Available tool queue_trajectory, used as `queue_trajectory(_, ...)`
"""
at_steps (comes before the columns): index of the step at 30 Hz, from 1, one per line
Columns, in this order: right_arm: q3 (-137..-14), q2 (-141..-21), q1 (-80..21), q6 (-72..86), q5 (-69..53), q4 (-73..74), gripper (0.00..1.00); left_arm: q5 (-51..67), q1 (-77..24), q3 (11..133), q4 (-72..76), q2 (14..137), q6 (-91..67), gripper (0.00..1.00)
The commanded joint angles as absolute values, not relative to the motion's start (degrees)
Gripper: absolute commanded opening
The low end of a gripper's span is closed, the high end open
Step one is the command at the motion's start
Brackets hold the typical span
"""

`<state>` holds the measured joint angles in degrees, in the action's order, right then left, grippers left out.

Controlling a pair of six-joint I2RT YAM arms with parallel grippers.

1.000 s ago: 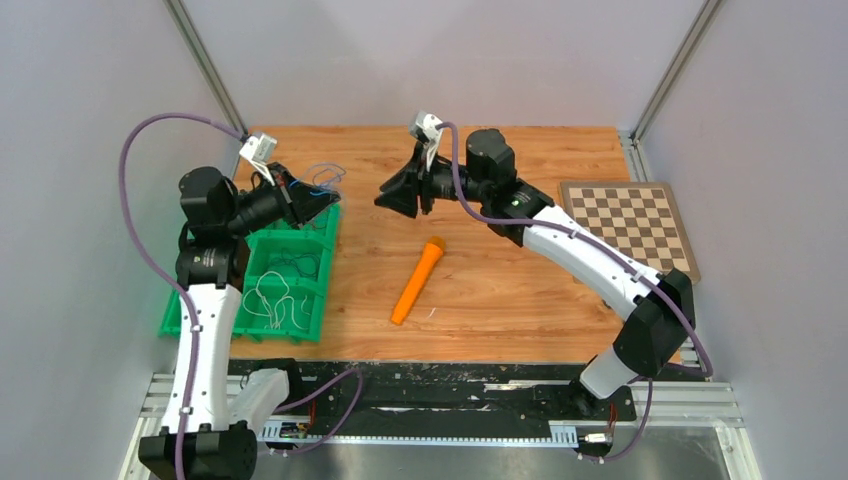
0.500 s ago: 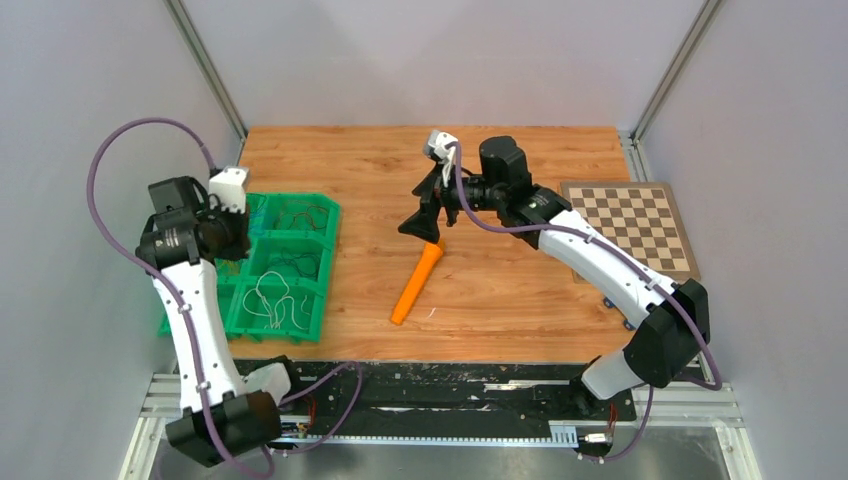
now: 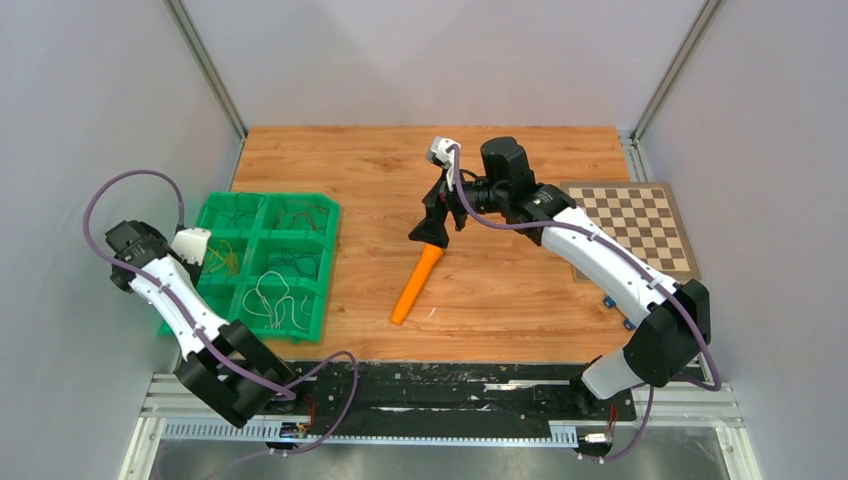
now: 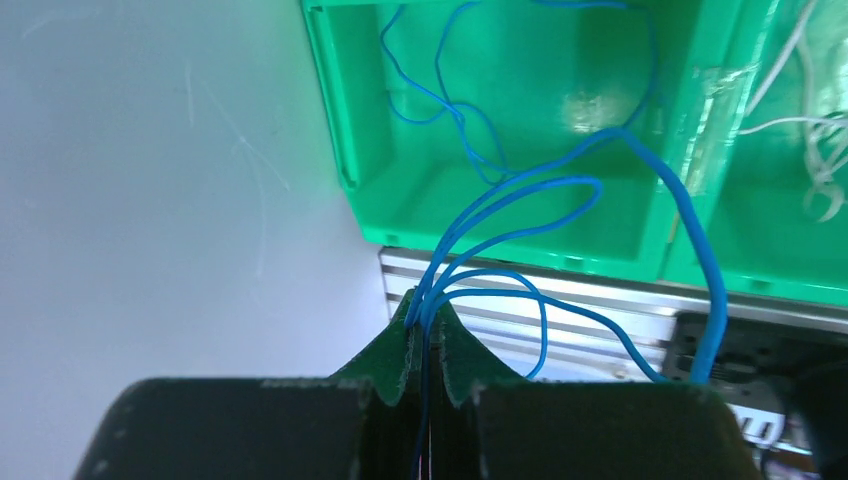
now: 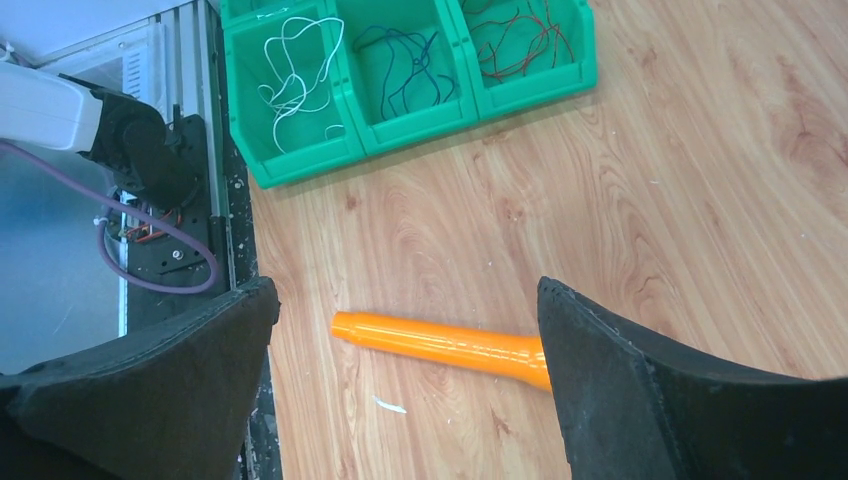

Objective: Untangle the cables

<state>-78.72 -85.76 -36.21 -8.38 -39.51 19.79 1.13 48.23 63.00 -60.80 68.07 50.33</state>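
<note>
My left gripper [image 4: 425, 310] is shut on a bundle of thin blue cables [image 4: 520, 200]. They loop from its tips up over the wall of the green tray [image 4: 500, 232] into a compartment. From above, the left wrist sits by the tray's left edge. White cables [image 3: 275, 300], yellow cables [image 3: 226, 258] and dark ones lie in other compartments. The right wrist view shows white cables [image 5: 295, 60], dark blue cables [image 5: 405, 55] and red cables [image 5: 520, 35]. My right gripper [image 3: 430, 235] [image 5: 405, 290] is open and empty over the far end of the orange marker [image 3: 417, 283].
The orange marker [image 5: 440, 345] lies on the wooden table, mid-table. The green tray [image 3: 328, 262] takes up the left side. A chessboard [image 3: 630, 225] lies at the right edge. A metal rail and black base plate run along the near edge.
The left arm swung back from the tray's far side to its left edge, still gripping the blue cables. The right gripper opened wide and came down over the marker's end.
</note>
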Motion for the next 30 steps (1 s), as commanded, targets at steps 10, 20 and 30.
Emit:
queue_trajectory(10, -83.58, -86.69, -36.3, -11.6, -38.98, 25.08, 1.0, 0.6, 49.04, 68.22, -56.34, 76.86, 62.22, 0.61)
queue_trajectory(20, -82.66, -86.35, -35.56, -12.74, -37.35, 25.41, 1.0, 8.37, 45.28, 74.25, -65.31, 73.57, 62.55, 0.73)
queue_trajectory(30, -81.11, -84.43, -34.67, -13.63, -36.5, 25.59, 1.0, 10.15, 44.46, 77.35, -69.48, 77.39, 54.28, 0.73)
